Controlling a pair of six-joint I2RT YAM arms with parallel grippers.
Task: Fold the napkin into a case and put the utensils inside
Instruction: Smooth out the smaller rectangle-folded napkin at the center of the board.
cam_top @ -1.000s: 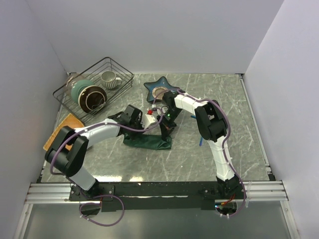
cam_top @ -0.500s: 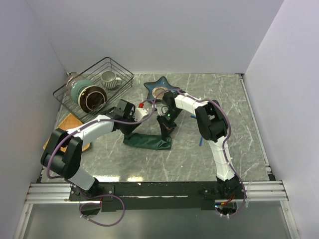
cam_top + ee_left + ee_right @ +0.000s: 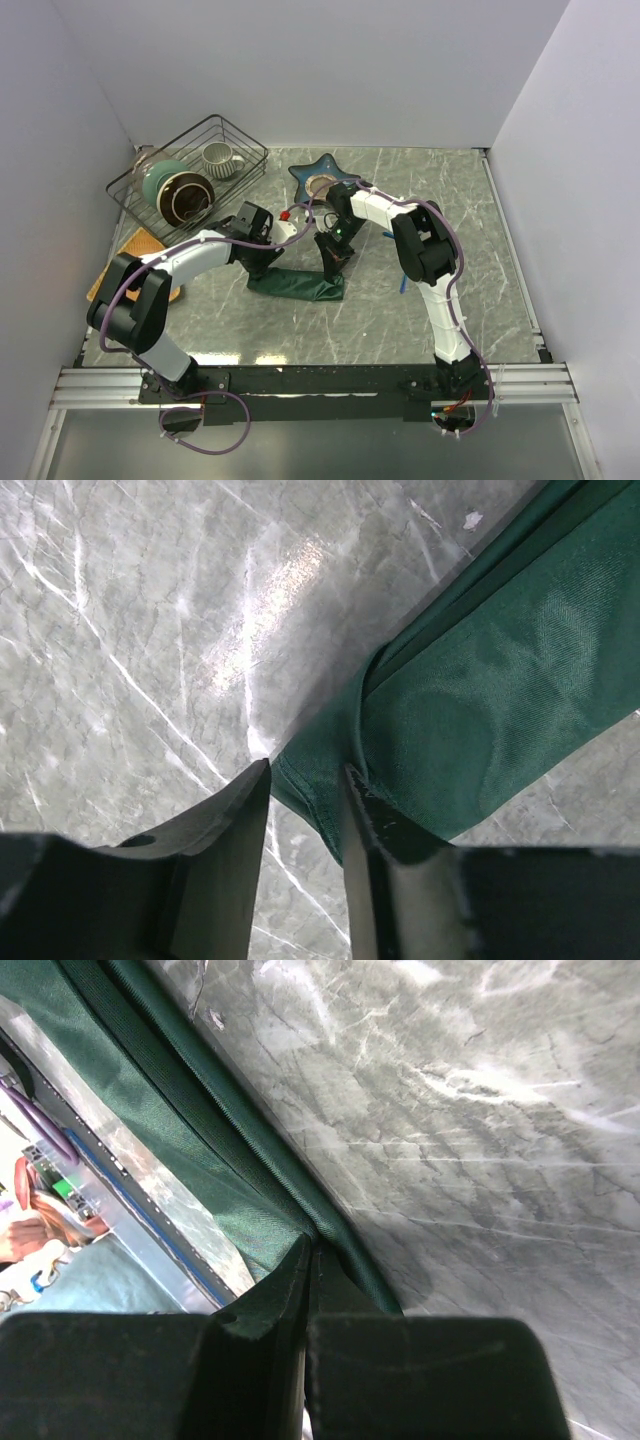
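I had one napkin (image 3: 297, 286) to deal with, a dark green woven cloth with stitched hems. It lay on the grey marbled desk (image 3: 420, 190) as a long, narrow, layered band. My right fingers (image 3: 308, 1260) were pressed together on its hem at the right end, where the cloth stood up off the desk. My left fingers (image 3: 263, 262) stood apart, astride the rounded left corner, which lay flat between them and did not look pinched. Two thin blue utensils (image 3: 401, 285) lay on the desk just beside my right arm, apart from the cloth. At the far left stood one black wire basket (image 3: 255, 165) holding four pieces: one ribbed pale mug (image 3: 220, 157), one teal bowl (image 3: 158, 180), one brownish dish behind it and one dark brown bowl (image 3: 186, 198) with a pale rim. Behind the cloth sat one glossy blue star-shaped dish (image 3: 303, 172). One flat orange-tan mat (image 3: 138, 248) lay near the basket, partly under my left arm.
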